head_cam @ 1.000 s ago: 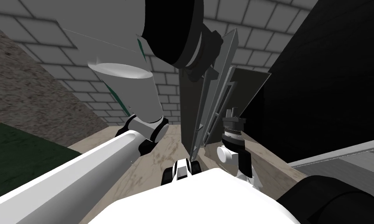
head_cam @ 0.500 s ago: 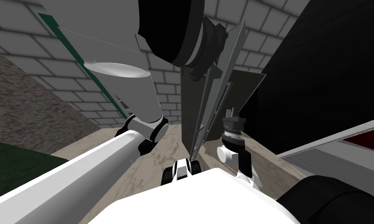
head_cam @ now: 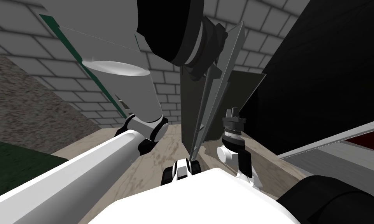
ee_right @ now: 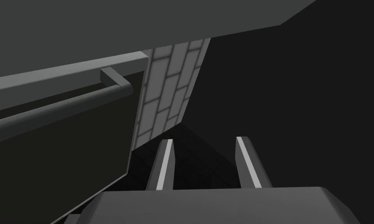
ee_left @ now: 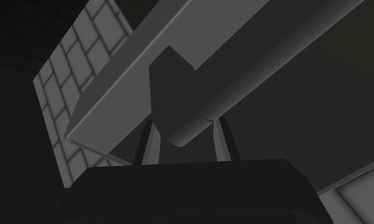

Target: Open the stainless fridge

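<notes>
Well, from the head view the grey fridge door (head_cam: 188,112) stood swung out in the middle of the scene, seen nearly edge-on. It rose from the pale marbled floor (head_cam: 159,155) in front of a grey tiled wall (head_cam: 166,93). The left arm (head_cam: 85,171) crossed close under the camera, and its dark wrist met the edge of the door. The right gripper (head_cam: 232,113) stood just beside the door, pointing up, on the side toward the black area (head_cam: 318,77).

From the left wrist view, the left gripper (ee_left: 184,121) had hold of the door handle (ee_left: 221,85). The rounded end of that dark grey bar sat between the two fingers (ee_left: 148,142), which pressed against its sides, drawn in narrower than a full spread. The handle ran away from the claw alongside the lighter edge of the door, joined to it by a short block. Tiled wall showed beyond the door's corner.

From the right wrist view, the right gripper (ee_right: 205,140) had its fingers (ee_right: 165,163) spread wide with nothing between them, aimed at the black area. Off to one side, apart from the fingers, ran a grey panel edge (ee_right: 65,74) carrying a long bar (ee_right: 58,105) on a short bracket. I could not tell whether this was the same door. A strip of tiled wall showed between that panel and the black area.
</notes>
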You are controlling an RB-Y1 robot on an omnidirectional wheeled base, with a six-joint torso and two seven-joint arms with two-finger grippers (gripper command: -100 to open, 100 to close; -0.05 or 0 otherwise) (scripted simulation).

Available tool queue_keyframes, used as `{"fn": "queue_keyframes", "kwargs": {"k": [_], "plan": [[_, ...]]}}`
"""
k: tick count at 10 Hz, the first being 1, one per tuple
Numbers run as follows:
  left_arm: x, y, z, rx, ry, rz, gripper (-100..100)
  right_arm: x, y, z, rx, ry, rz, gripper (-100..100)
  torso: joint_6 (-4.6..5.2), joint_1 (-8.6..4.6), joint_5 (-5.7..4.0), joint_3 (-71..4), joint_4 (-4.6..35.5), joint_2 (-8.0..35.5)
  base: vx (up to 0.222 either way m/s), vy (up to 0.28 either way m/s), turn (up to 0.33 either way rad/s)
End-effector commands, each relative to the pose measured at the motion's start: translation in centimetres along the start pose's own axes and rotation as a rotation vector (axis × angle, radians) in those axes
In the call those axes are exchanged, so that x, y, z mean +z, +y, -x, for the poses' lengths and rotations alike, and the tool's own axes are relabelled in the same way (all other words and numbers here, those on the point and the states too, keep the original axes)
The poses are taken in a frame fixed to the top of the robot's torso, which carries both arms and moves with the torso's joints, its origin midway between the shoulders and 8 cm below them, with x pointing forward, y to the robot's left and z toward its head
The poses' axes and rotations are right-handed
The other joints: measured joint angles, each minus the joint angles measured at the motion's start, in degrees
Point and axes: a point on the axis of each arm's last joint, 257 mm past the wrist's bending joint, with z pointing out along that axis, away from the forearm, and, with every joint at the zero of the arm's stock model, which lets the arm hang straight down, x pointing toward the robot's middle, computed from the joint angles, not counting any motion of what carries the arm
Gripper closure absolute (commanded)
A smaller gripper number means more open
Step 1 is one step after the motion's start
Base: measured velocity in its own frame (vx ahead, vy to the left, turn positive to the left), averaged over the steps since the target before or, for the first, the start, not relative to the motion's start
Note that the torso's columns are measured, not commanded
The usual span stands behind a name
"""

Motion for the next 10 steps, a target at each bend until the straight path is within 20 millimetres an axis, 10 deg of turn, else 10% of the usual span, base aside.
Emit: {"fn": "queue_keyframes", "kwargs": {"k": [1, 3, 4, 10], "plan": [[-0.3, -0.7, -0.9, 0.009, 0.029, -0.026, 100, 0.0, 0.0, 0.0, 0.0, 0.0, 0.0, 0, 0.01, -0.01, -0.02, 0.0, 0.0, 0.0, 0.043, 0.1, -0.229], [-0.7, -1.3, -1.6, 0.017, 0.047, -0.044, 100, 0.0, 0.0, 0.0, 0.0, 0.0, 0.0, 0, 0.03, 0.06, 0.01, 0.0, 0.0, 0.0, 0.006, 0.144, -0.155], [-1.0, -1.1, 0.6, -0.001, 0.008, -0.024, -100, 0.0, 0.0, 0.0, 0.0, 0.0, 0.0, 0, 0.06, 0.08, -0.02, 0.1, 0.0, 0.1, -0.007, 0.11, -0.08], [-2.6, -3.7, 2.8, -0.011, -0.009, -0.026, -100, 0.0, 0.0, 0.0, 0.0, 0.0, 0.0, 0, -0.25, 0.71, 0.44, -0.5, 0.0, -0.4, 0.008, -0.011, -0.015]]}}
